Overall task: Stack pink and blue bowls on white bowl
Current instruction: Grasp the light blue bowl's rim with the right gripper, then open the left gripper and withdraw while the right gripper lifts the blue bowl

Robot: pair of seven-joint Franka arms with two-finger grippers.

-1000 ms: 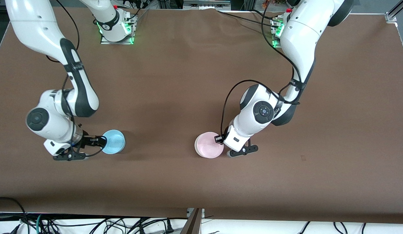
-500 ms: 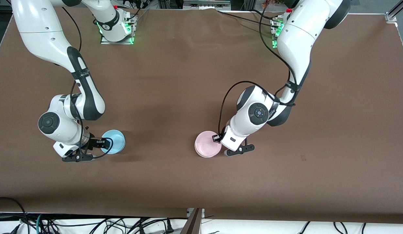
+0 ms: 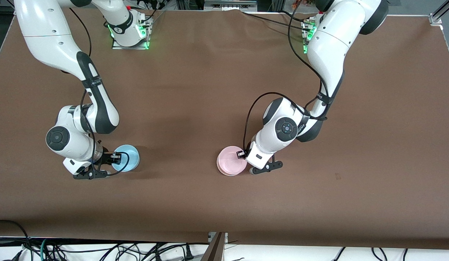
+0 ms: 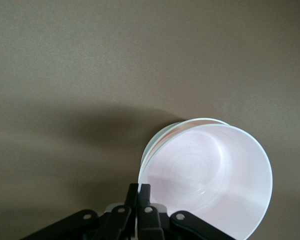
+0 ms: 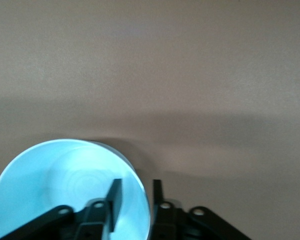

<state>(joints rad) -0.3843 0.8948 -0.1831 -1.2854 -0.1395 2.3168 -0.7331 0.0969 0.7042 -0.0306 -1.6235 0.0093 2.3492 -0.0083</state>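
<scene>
The pale pink bowl (image 3: 231, 166) sits nested in the white bowl, near the middle of the table. Only a thin rim of the white bowl (image 4: 157, 139) shows under it in the left wrist view. My left gripper (image 3: 242, 154) is shut on the pink bowl's rim (image 4: 210, 175), as the left wrist view (image 4: 139, 188) shows. The light blue bowl (image 3: 127, 158) stands on the table toward the right arm's end. My right gripper (image 3: 115, 158) is open, with one finger inside the blue bowl (image 5: 65, 185) and one outside its rim, seen in the right wrist view (image 5: 136, 186).
The brown table (image 3: 195, 101) carries only these bowls. The arm bases (image 3: 130, 34) stand at its edge farthest from the front camera. Cables hang below the edge nearest that camera.
My left gripper has lowered the pink bowl onto the white bowl, whose rim now barely shows. My right gripper has come down so that its fingers straddle the blue bowl's rim.
</scene>
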